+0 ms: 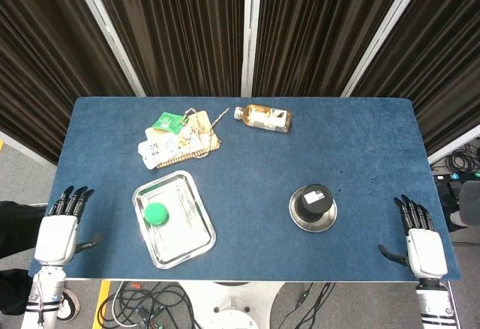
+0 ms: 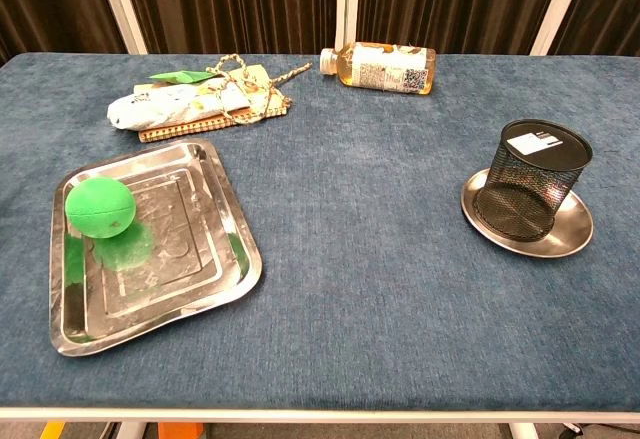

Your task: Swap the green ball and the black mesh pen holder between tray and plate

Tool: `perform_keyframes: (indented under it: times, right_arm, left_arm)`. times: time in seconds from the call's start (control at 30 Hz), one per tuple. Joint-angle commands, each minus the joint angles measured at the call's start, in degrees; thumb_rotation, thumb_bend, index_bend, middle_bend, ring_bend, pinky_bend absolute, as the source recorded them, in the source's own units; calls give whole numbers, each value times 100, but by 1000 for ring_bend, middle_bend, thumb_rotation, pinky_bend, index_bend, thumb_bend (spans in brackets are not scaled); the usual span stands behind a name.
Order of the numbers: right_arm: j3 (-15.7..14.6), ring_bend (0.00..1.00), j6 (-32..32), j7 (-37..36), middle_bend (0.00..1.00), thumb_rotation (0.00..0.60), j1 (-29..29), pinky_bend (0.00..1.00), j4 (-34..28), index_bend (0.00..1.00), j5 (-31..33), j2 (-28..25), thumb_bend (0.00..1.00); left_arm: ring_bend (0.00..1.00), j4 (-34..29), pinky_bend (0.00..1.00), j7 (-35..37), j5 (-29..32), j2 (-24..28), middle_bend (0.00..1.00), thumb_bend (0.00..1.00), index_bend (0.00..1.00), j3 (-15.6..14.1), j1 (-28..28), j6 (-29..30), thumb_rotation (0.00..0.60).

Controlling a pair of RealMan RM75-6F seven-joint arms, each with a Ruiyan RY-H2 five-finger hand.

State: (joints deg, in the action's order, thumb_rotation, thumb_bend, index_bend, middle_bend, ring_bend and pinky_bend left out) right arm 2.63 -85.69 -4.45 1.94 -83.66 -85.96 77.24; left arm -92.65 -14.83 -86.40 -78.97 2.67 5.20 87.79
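Bright even light, sharp, soft shadows

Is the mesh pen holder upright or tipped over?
Upside down: the black mesh pen holder stands on the plate, open rim down, in the chest view.

blue table [image 1: 247, 157]: tray [image 1: 196, 228], plate [image 1: 296, 216], bottle [image 1: 262, 118], packets [image 1: 176, 138]

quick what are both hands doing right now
Left hand: open, fingers extended, holding nothing.
Right hand: open, fingers extended, holding nothing.
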Motion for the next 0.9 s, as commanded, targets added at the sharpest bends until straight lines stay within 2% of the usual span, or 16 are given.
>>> perform_keyframes:
  times: [0.03,0.43,0.63,0.9]
  right_arm:
    - [5,0,-24,6,0,600,-11,0,-32,0,-5,-26,54]
    - [33,0,-47,59,0,600,22,0,-196,0,-56,-94,54]
    - [58,0,-97,102,0,600,41,0,-301,0,-115,-221,54]
    - [103,0,-129,142,0,600,87,0,-516,0,-175,-369,54]
  left_arm:
    - [52,-9,222,-9,-12,-5,123,46,146,-5,11,-15,600]
    - [52,-290,221,206,-327,24,123,39,146,-113,213,-268,600]
    - [52,-386,221,109,-604,-183,123,38,146,-104,673,-830,600]
    - [52,-218,221,-67,-330,-580,118,39,144,119,1258,-1637,600]
